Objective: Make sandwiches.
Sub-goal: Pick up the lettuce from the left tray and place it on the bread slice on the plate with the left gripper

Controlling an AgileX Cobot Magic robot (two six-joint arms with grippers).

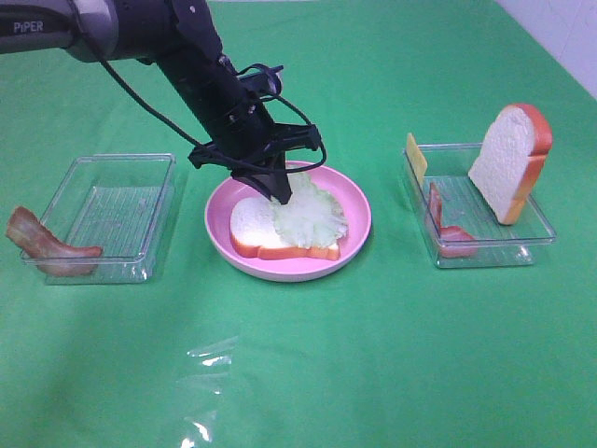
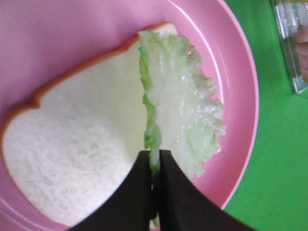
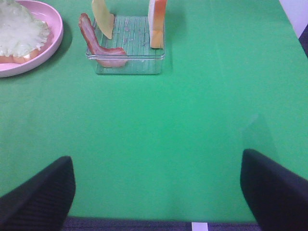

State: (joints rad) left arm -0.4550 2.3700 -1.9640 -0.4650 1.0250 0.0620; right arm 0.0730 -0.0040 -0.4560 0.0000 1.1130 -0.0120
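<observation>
A white bread slice (image 1: 256, 229) with orange-brown crust lies on the round pink plate (image 1: 354, 210). My left gripper (image 1: 280, 196) is shut on the edge of a pale green lettuce leaf (image 1: 312, 213) that rests over the slice's right part. The left wrist view shows the black fingers (image 2: 139, 192) pinching the lettuce (image 2: 185, 110) above the bread (image 2: 77, 144). A second bread slice (image 1: 508, 159) leans in the right tray (image 1: 541, 233) with a bacon strip (image 1: 448, 233) and a yellow cheese square (image 1: 415, 157). Another bacon strip (image 1: 47, 245) leans on the left tray (image 1: 163, 163). My right gripper (image 3: 156, 192) is open above bare cloth.
Green cloth (image 1: 392, 355) covers the table. A crumpled piece of clear film (image 1: 205, 373) lies at the front. In the right wrist view the right tray (image 3: 127, 60) and the plate's edge (image 3: 50, 43) lie far ahead of the fingers.
</observation>
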